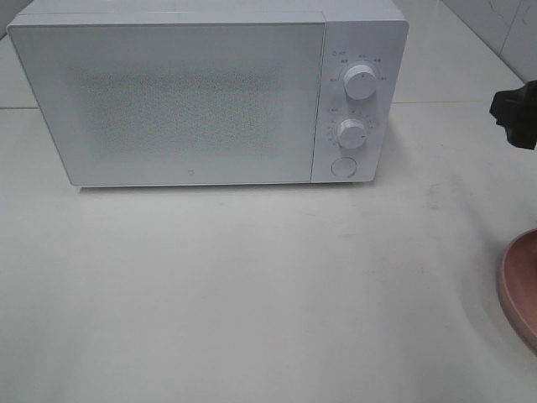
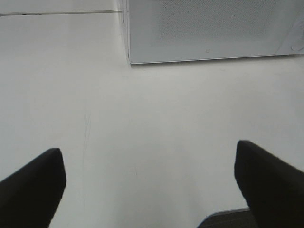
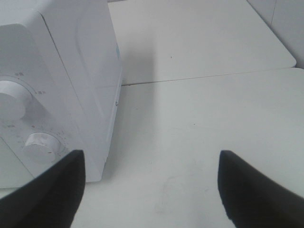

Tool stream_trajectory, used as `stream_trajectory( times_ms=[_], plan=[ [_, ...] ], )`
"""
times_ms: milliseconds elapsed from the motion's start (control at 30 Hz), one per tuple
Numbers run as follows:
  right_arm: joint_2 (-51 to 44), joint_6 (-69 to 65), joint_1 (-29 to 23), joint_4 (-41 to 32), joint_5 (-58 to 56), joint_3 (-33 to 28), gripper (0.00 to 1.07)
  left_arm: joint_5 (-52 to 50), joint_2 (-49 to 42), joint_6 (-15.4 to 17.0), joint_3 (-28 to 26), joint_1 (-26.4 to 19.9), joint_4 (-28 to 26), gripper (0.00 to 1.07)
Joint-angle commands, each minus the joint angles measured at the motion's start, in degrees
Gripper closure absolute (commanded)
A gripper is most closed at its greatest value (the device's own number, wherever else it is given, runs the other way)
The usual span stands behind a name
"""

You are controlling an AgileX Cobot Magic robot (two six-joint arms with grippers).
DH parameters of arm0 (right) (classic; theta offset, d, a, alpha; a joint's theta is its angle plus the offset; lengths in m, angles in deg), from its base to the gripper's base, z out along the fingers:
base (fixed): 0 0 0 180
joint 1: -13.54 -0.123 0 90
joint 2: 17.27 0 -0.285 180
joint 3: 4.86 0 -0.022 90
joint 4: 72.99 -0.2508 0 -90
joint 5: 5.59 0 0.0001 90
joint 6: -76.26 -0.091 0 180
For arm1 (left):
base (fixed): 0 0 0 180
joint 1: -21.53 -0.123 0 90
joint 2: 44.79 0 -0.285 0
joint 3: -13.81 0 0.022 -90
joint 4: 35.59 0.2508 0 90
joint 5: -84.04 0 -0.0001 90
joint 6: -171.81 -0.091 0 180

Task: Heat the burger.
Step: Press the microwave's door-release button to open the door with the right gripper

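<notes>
The burger is out of view in every frame. A white microwave (image 1: 185,92) stands at the back of the table with its door shut; it has two knobs (image 1: 360,81) and a round button (image 1: 343,166) on its right panel. My left gripper (image 2: 152,190) is open over bare table in front of the microwave's left corner (image 2: 130,57). My right gripper (image 3: 152,194) is open beside the microwave's knob side (image 3: 42,142), holding nothing. A black part of my right arm (image 1: 516,113) shows at the right edge of the high view.
The rim of a pink plate (image 1: 520,285) pokes in at the right edge of the high view; what lies on it is cut off. A seam between two white table tops (image 3: 204,76) runs behind the microwave.
</notes>
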State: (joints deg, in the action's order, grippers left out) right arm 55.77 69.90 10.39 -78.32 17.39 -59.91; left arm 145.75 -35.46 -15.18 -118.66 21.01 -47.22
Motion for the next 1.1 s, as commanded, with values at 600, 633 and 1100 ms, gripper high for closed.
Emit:
stream_trajectory(
  times_ms=[600,633,1100],
  plan=[
    [20.28,19.65,-25.1,-26.81,41.77,-8.37,0.32,-0.17,0.06,0.0,0.06,0.11,0.23,0.18],
    [20.28,19.65,-25.1,-26.81,41.77,-8.37,0.32,-0.17,0.06,0.0,0.06,0.11,0.23,0.18],
    [29.51,19.6,-39.36,-38.45,49.5,-7.28,0.32,-0.17,0.06,0.0,0.06,0.11,0.23,0.18]
  ],
)
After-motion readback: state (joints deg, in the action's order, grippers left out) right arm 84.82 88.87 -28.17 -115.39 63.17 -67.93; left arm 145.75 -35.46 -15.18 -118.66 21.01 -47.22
